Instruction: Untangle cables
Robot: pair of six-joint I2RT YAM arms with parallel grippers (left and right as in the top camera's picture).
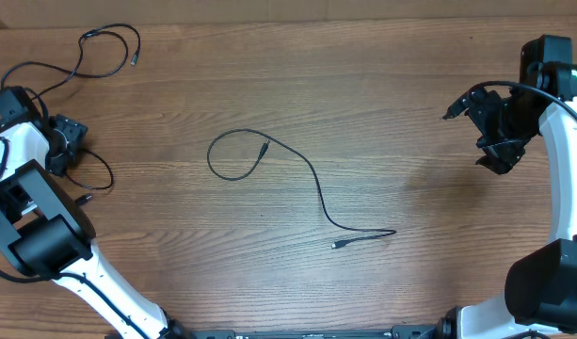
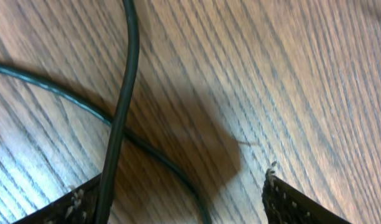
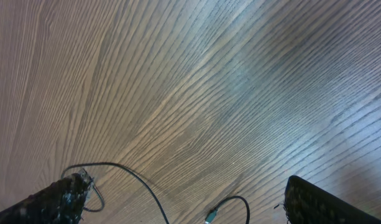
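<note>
One thin black cable (image 1: 312, 179) lies alone mid-table, a loop at its left end and a plug (image 1: 338, 245) at its lower right end. A second cable (image 1: 109, 47) curls at the far left corner and runs down toward my left gripper (image 1: 70, 141), where a small loop (image 1: 102, 172) pokes out. In the left wrist view a black cable (image 2: 127, 81) passes down between the spread fingers (image 2: 289, 202), close to the left one, crossing over a thinner strand (image 2: 47, 87); the left gripper (image 2: 174, 190) is not clamped on it. My right gripper (image 1: 490, 141) hangs open at the right, holding nothing.
The right wrist view looks across bare wood toward the central cable (image 3: 137, 183) and its plug (image 3: 210, 216), between the right gripper's fingertips (image 3: 66, 196). The arm bases stand at the table's lower left (image 1: 43, 240) and lower right (image 1: 552, 292).
</note>
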